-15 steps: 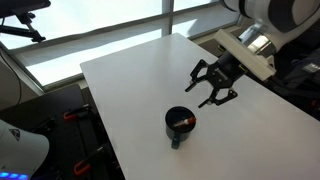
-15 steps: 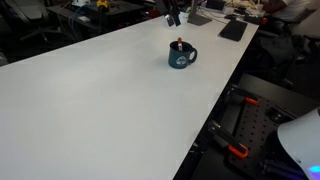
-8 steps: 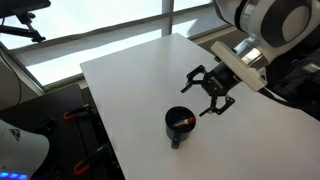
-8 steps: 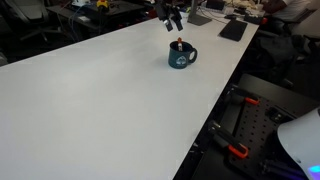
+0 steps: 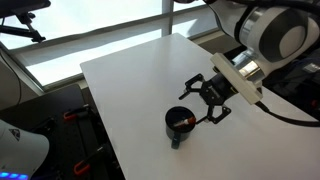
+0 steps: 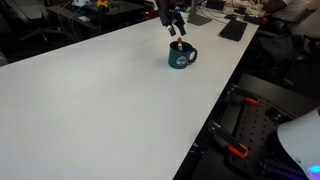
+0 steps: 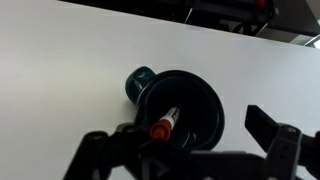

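Hovering gripper (image 5: pixel 201 102): hangs just beside the mug, tilted down toward its mouth and carrying nothing.
Jaws: spread wide. In the wrist view the dark fingers (image 7: pixel 92 150) show low at either side of the cup, and neither touches it.
Mug (image 5: pixel 181 124): dark, upright on the table with its round mouth open upward. It lies below and ahead of the jaws in the wrist view, mug (image 7: pixel 182 108).
Handle (image 7: pixel 138 82): juts from the side of the cup away from the wrist camera.
Marker (image 7: pixel 165 123): has an orange-red end and a pale body. It leans inside the mug, and its tip pokes above the rim in an exterior view, marker (image 6: pixel 178 44).
Table (image 5: pixel 125 80): white, flat and matte.
Nearest edge: in an exterior view the mug (image 6: pixel 181 57) stands toward the far end of the table. It is nearer the long right-hand edge than the left, but with bare surface between cup and edge.
Open room: bare white top lies all round the cup in both exterior views. The widest stretch runs from the mug toward the near end of the table.
Far end: a dark flat object (image 6: pixel 233 30) lies on the table beyond the mug, near that same long edge and apart from the cup.
Beyond the edges: a window (image 5: pixel 100 30) runs behind the table, and red clamps (image 6: pixel 238 150) sit low beside it.
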You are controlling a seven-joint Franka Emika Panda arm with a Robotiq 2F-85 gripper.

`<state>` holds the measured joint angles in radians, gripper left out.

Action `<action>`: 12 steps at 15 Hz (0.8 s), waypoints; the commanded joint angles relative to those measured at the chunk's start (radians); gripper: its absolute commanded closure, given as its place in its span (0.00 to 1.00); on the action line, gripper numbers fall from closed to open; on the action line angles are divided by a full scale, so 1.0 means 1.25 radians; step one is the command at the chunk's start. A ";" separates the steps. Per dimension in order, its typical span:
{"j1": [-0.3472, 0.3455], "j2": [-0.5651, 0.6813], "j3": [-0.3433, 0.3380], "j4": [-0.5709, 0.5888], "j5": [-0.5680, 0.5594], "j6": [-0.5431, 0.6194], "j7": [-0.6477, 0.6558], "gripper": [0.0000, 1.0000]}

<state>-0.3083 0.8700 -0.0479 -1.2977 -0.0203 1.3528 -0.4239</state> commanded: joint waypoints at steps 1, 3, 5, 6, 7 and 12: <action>-0.012 0.019 -0.001 0.031 0.017 -0.034 0.014 0.00; -0.018 0.027 -0.001 0.035 0.018 -0.037 0.012 0.00; -0.022 0.034 0.000 0.038 0.017 -0.038 0.008 0.00; -0.024 0.036 0.000 0.038 0.015 -0.037 0.003 0.00; -0.026 0.037 0.001 0.035 0.013 -0.032 -0.003 0.00; -0.027 0.043 0.002 0.029 0.007 -0.020 -0.012 0.29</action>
<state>-0.3383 0.9117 -0.0481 -1.2898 -0.0178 1.3456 -0.4269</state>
